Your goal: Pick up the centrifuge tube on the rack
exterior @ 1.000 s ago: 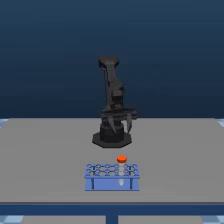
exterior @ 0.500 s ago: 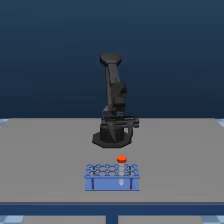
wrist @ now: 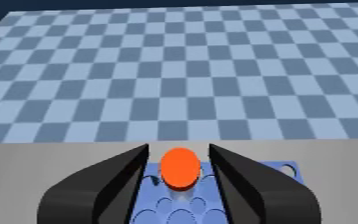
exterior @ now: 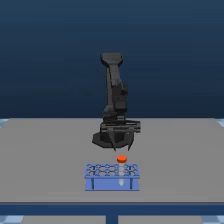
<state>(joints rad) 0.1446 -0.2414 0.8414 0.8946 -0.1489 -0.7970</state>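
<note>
From the exterior view I see the arm [exterior: 114,95] standing upright on the grey table [exterior: 45,155], with the gripper [exterior: 122,148] pointing down just above the rack [exterior: 111,176]. The rack sits on the table in front of the arm's base, nearer the camera. It is light blue, with a grid of round holes on top and two dark upright marks on its front face.

The centrifuge tube [exterior: 121,159] stands upright in a hole toward the exterior view's right half of the rack. Its orange-red cap projects above the rack top; I cannot make out the pale body clearly at this resolution.

In the wrist view the two dark fingers [wrist: 113,175] flank the orange-red cap of the tube [wrist: 179,168], one on each side, with a narrow gap of blue rack [wrist: 286,170] visible between each finger and the cap. The gripper [wrist: 179,152] is therefore released, jaws spread and not touching the tube. In the exterior view the fingertips hang slightly above the cap. Beyond the table edge the wrist view shows a blue checkered floor [wrist: 175,65]
</note>
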